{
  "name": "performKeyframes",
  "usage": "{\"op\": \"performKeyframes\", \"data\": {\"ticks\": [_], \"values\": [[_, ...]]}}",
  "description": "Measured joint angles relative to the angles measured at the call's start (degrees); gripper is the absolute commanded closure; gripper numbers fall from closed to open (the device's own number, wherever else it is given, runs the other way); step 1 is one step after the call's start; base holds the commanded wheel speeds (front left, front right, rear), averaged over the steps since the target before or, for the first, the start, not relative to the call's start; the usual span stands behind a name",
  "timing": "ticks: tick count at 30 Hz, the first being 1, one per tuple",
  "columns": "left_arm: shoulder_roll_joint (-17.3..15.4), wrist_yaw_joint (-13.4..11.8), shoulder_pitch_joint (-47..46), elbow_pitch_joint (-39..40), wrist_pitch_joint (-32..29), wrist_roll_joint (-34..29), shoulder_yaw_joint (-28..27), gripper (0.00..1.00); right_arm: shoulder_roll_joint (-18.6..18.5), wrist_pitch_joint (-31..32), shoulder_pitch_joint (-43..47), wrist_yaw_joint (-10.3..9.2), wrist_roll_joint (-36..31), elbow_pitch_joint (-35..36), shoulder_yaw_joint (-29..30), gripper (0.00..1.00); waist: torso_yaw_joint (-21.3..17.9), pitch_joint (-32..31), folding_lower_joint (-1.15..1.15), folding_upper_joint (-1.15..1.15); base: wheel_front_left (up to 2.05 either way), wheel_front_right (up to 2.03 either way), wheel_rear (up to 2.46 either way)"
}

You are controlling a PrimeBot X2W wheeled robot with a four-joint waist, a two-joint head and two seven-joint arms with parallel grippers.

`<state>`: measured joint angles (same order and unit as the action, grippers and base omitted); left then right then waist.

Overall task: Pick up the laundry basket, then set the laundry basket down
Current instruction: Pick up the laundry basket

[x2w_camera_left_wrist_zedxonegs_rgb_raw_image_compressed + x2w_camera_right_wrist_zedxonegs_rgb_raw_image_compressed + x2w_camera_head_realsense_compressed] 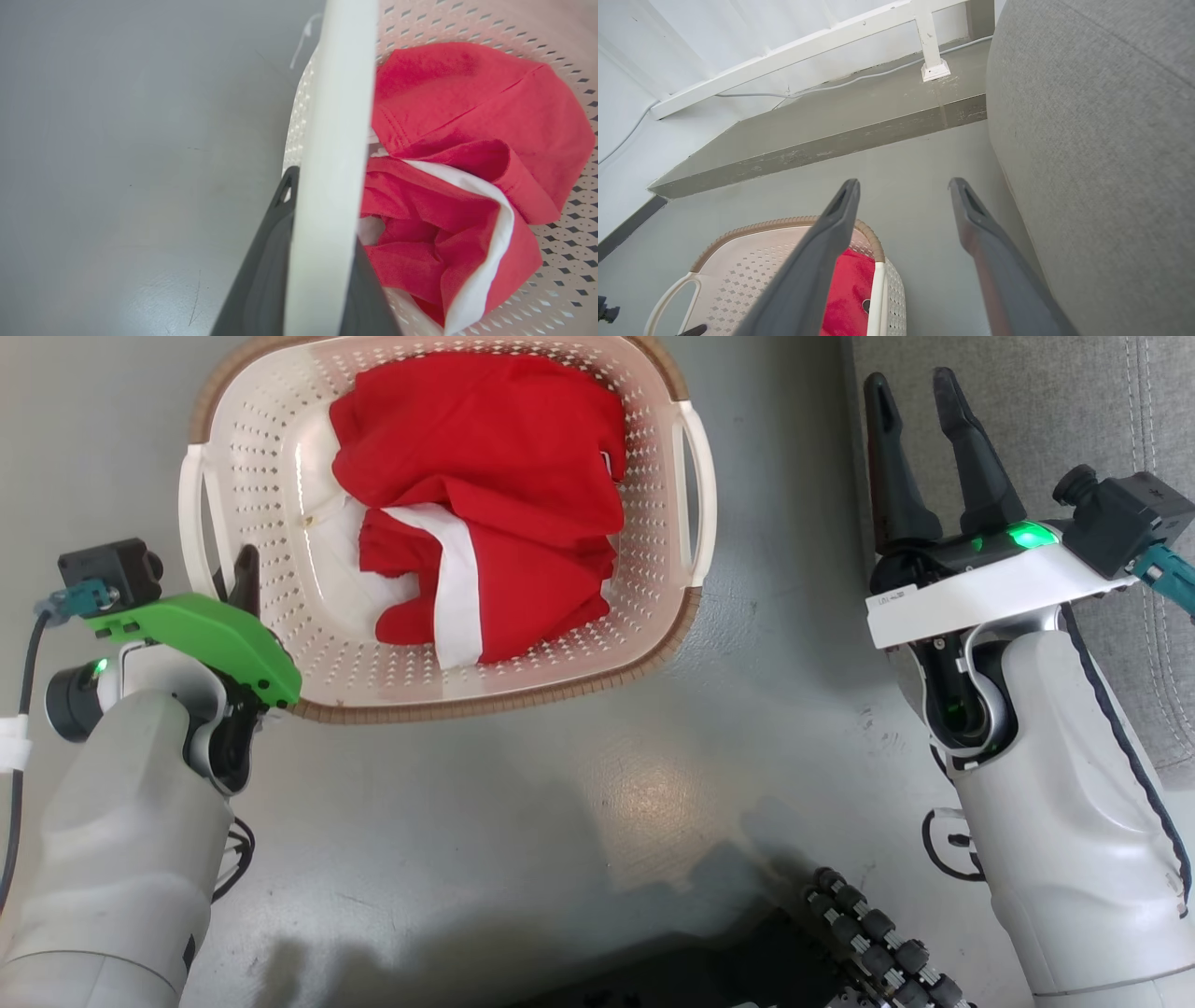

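The laundry basket [280, 476] sits on the floor [523, 784], its long axis running handle to handle across the robot's front, slightly skewed. The left claw [235, 581] pinches its left handle [193, 513]. The right claw [920, 392] hangs spread, well apart.

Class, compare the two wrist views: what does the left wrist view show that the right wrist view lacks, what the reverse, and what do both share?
Left wrist view, not right: the left tool clamped on a handle of the basket, close up; the white band on the red cloth. Right wrist view, not left: the open right tool, a grey sofa, a white railing, a step. Both: basket, red cloth, grey floor.
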<state>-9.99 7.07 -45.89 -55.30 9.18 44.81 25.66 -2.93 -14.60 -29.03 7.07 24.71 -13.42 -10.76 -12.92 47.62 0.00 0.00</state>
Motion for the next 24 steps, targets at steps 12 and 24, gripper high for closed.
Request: {"op": "performKeyframes", "data": {"ticks": [12, 24], "values": [[1.71, -0.02, 0.44, -2.57, 0.53, 0.98, 0.58, 1.00, 0.00, 0.00, 0.08, 0.00, 0.01, 0.01, -0.14, 0.00, 0.13, 0.29, 0.00, 0.00, 0.00, 0.00, 0.00], [2.88, -0.02, 0.46, -4.66, 1.72, 2.83, 1.25, 1.00, 0.00, 0.00, 0.08, 0.00, 0.01, 0.04, -0.35, 0.00, 0.12, 0.99, 0.00, 0.00, 0.00, 0.00, 0.00]]}}
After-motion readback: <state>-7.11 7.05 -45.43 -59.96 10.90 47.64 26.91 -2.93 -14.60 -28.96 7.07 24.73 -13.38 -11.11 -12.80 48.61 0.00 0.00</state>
